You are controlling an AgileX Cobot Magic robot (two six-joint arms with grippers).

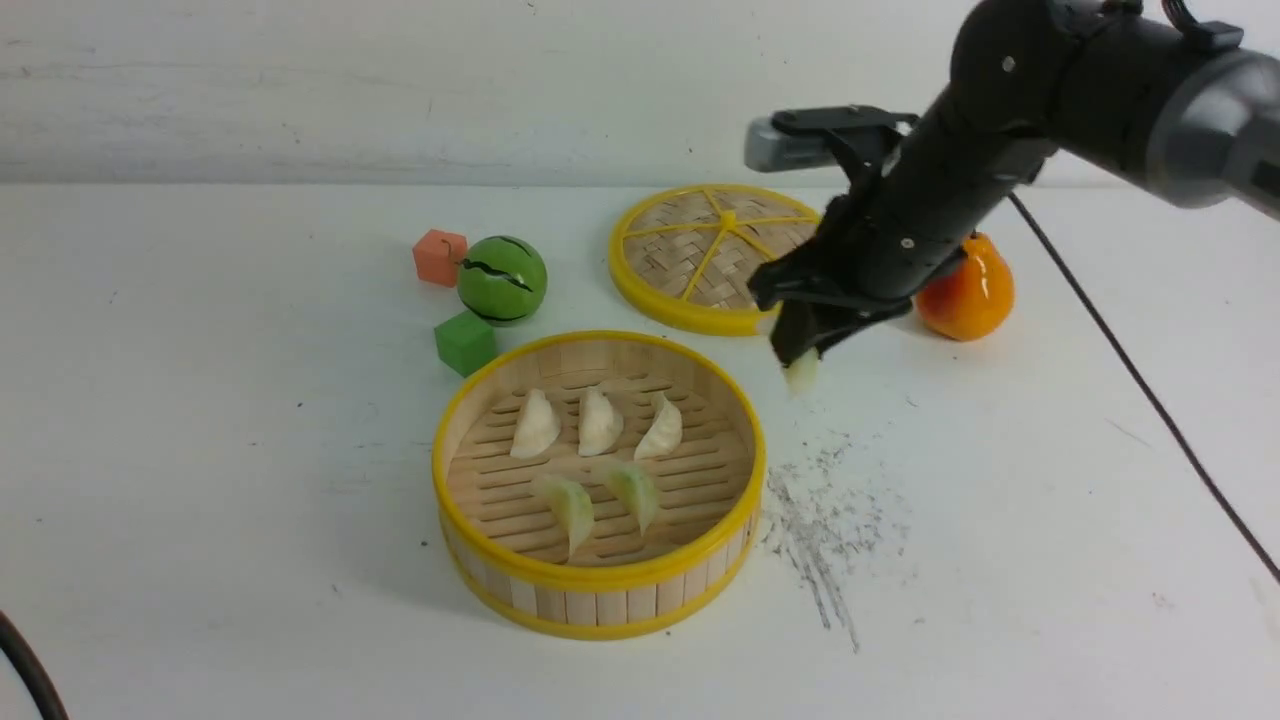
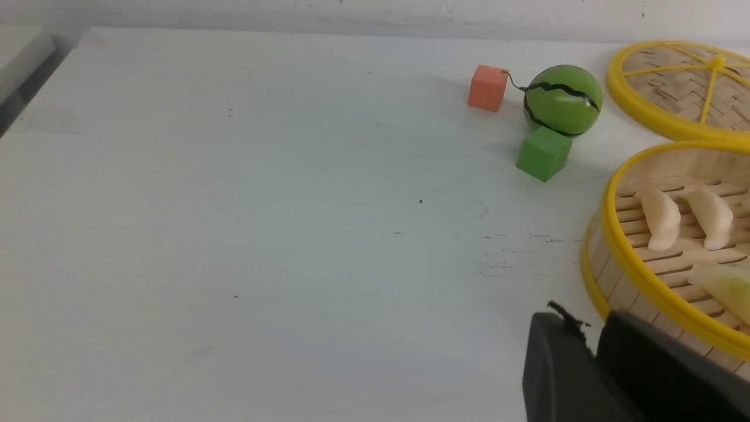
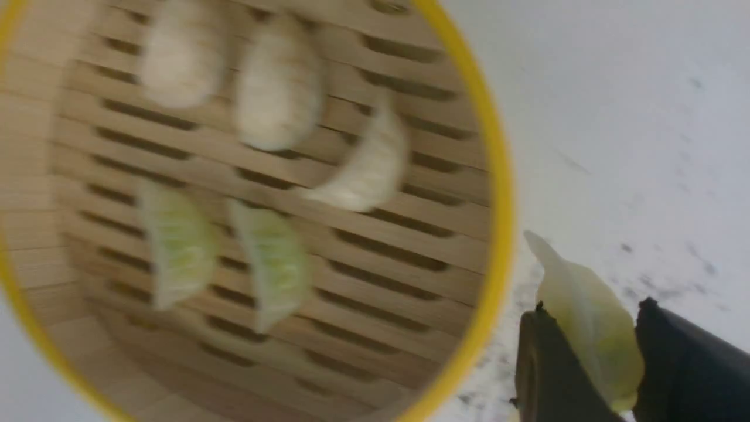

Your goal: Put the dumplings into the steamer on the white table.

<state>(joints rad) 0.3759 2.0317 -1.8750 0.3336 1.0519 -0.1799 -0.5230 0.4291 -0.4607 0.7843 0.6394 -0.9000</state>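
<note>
Five dumplings lie on the slatted floor of the steamer. Three cream-white dumplings sit side by side in a row toward its far side, and two pale green dumplings sit side by side nearer the front. The sixth dumpling, pale green, is off the worktop. It is gripped between the two black fingers of the right pincer, with its tip poking out below them. In the front view it hangs just outside the steamer's far right rim, between the steamer and the woven lid. The blurred right wrist view shows the same dumpling beside the yellow rim, over scuffed white surface.

The steamer stands near the middle of the white worktop. A patch of dark grey scratch marks lies just to its right. The lid lies flat behind it, and an orange toy pear sits to the lid's right, partly hidden by the right arm. Just behind the left half of the steamer are a green cube, a striped green ball and an orange cube, close together.

The left pincer appears only in its own wrist view, at the steamer's left side. Its fingers are slightly apart and hold nothing.
</note>
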